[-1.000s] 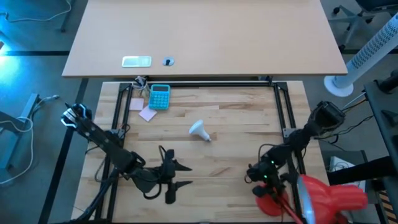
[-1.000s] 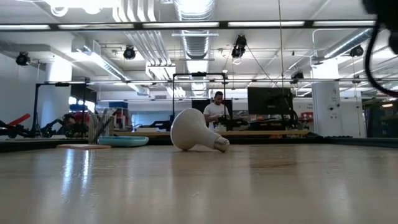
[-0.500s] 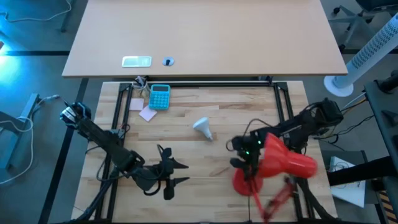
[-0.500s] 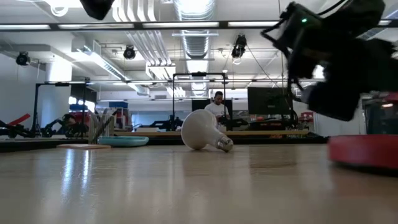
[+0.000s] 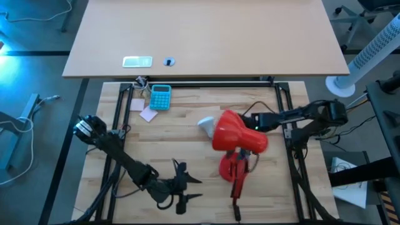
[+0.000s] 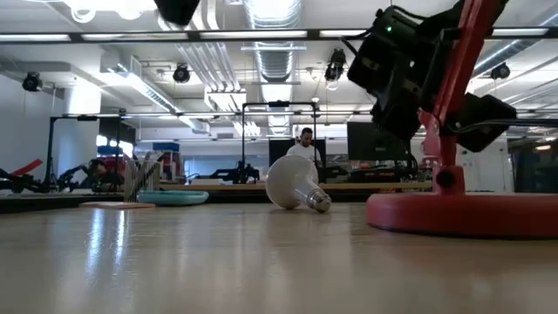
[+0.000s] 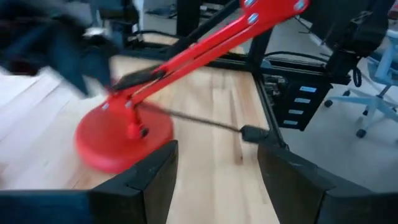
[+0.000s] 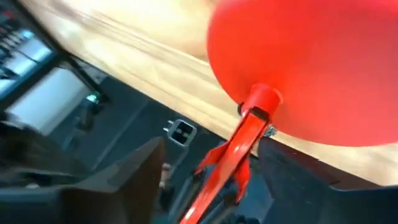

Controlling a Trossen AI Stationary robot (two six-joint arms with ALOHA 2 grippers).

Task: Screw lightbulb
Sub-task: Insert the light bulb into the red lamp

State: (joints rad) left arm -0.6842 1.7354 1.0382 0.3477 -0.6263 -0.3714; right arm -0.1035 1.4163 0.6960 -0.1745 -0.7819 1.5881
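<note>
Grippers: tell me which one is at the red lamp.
The right gripper, at the red lamp beside the lightbulb. The left gripper waits apart, open, near the table's front edge.

Bright overhead ceiling strips, glare on tabletop (image 6: 174, 262), motion-blurred wrist views, soft shadows

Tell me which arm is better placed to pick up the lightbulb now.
Left. The left gripper is open and empty at the table's near side. The right gripper is at the red lamp, behind its shade. The lightbulb lies on its side beside that shade.
</note>
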